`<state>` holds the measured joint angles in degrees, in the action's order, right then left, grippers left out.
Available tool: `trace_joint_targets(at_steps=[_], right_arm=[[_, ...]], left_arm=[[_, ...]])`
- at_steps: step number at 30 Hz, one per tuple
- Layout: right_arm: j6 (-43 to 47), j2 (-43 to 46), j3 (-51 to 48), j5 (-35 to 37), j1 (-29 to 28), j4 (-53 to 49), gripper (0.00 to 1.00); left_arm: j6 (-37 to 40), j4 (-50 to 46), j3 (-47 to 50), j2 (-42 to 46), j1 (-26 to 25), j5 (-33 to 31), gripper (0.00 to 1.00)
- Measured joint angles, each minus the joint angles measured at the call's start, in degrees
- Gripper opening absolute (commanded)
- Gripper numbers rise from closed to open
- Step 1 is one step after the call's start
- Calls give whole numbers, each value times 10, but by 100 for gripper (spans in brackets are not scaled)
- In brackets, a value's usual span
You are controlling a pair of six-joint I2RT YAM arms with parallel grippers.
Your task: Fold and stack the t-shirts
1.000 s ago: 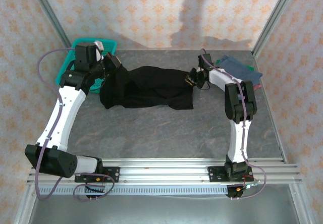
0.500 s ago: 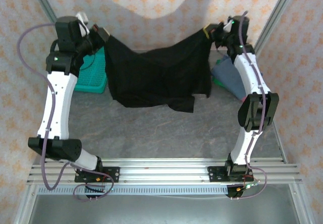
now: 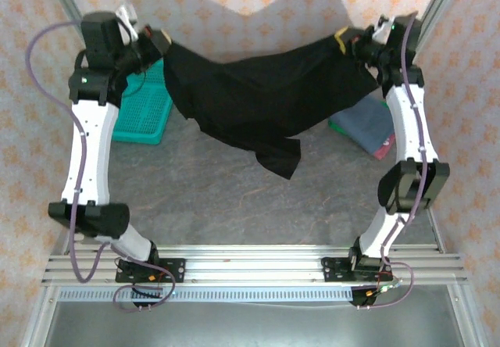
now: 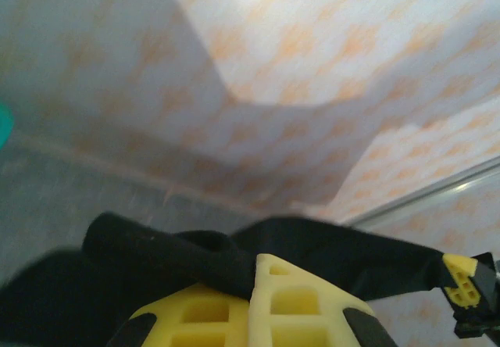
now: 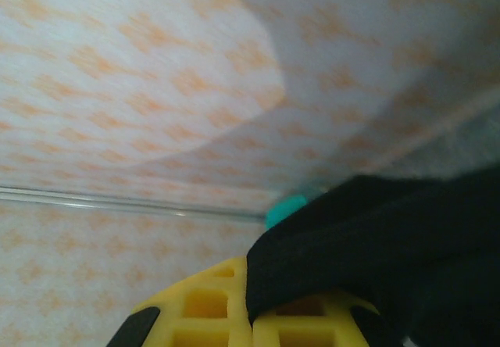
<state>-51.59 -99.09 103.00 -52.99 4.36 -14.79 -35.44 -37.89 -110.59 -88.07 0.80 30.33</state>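
Note:
A large black t-shirt (image 3: 262, 97) hangs stretched in the air between both arms, sagging in the middle with one corner drooping low. My left gripper (image 3: 160, 42) is shut on its left top edge, high near the back wall. My right gripper (image 3: 348, 42) is shut on its right top edge at the same height. In the left wrist view the yellow fingers (image 4: 258, 304) pinch the black t-shirt (image 4: 156, 253). The right wrist view shows the black t-shirt (image 5: 391, 237) clamped between yellow fingers (image 5: 211, 304). Folded slate-blue and maroon t-shirts (image 3: 367, 128) lie on the table at the right.
A teal plastic mesh basket (image 3: 144, 112) stands at the back left, under the left arm. The grey table (image 3: 234, 198) stretches open in front of the hanging cloth. Patterned walls close in the back and both sides.
Both arms have lifted the black t-shirt off the table and pulled it apart sideways. It now hangs higher and wider than half a second ago.

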Motion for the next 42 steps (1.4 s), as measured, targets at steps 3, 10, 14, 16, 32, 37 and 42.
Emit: trace_joint_targets(at_steps=[3,10,14,16,32,37,42], right_arm=[[-4,91,-179,-10,2,1,0],[30,206,-425,-10,16,-73,0],[86,195,-450,14,23,-136,0],[108,176,-452,23,23,-144,0],[181,19,-417,51,24,-128,55],[219,36,-411,58,24,-150,65],[275,97,-412,85,24,-221,75]], left_arm=[[-1,4,167,79,0,7,0],[-11,-10,460,222,0,-5,0],[-10,-34,532,231,0,-33,0],[-7,-42,560,218,0,-54,0],[-12,39,599,104,-19,-132,66],[-33,25,615,166,-27,-133,74],[-60,-42,640,285,-57,-148,78]])
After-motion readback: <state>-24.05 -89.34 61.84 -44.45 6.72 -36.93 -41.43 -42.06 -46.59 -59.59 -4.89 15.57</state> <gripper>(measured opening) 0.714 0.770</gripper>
